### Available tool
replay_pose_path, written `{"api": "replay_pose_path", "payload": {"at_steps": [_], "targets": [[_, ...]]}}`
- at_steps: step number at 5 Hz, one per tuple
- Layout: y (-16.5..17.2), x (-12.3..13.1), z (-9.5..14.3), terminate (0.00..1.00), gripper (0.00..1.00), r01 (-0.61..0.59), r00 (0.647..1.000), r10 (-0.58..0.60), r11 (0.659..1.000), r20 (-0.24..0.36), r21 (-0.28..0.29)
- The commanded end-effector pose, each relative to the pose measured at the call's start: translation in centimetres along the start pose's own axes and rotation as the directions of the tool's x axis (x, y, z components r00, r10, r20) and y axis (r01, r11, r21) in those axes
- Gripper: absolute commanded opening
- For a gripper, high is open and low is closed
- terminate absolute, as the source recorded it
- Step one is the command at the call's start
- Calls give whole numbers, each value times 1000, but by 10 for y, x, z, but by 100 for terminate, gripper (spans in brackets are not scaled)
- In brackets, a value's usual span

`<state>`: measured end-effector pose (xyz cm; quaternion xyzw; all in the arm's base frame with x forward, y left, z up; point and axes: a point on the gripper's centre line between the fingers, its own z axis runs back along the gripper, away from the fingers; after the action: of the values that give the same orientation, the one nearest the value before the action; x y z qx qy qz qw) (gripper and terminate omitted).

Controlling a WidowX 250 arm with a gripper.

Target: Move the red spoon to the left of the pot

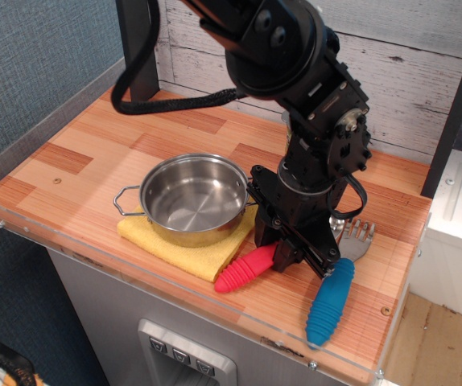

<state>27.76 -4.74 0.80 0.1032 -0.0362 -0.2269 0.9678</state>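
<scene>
The red spoon (243, 270) lies on the wooden table in front of and to the right of the pot (191, 198). Its ribbed red handle points toward the front left. Its metal bowl is mostly hidden behind the gripper. My gripper (276, 246) is down at the table, its two black fingers pressed against either side of the upper end of the handle. The pot is shiny and empty and stands on a yellow cloth (175, 247). One wire handle points left.
A blue-handled metal fork (332, 297) lies just right of the gripper, near the front right edge. A clear plastic rim (22, 225) runs along the table's front and left sides. A white plank wall stands behind.
</scene>
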Motion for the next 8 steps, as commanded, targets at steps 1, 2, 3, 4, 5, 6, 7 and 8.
{"api": "replay_pose_path", "payload": {"at_steps": [1,2,3,4,5,6,7,8], "targets": [[14,-12,21,0,0,-80,997,79,996,25,34],[18,-12,31,0,0,-103,994,102,994,38,34],[25,-14,44,0,0,-127,989,126,992,72,18],[29,-13,55,0,0,-138,986,138,990,98,-11],[40,-16,69,0,0,-165,976,169,985,140,-39],[60,-24,81,0,0,-250,958,249,968,141,-16],[87,-43,76,0,0,-350,933,347,936,93,27],[115,-65,70,0,0,-436,899,434,900,54,27]]}}
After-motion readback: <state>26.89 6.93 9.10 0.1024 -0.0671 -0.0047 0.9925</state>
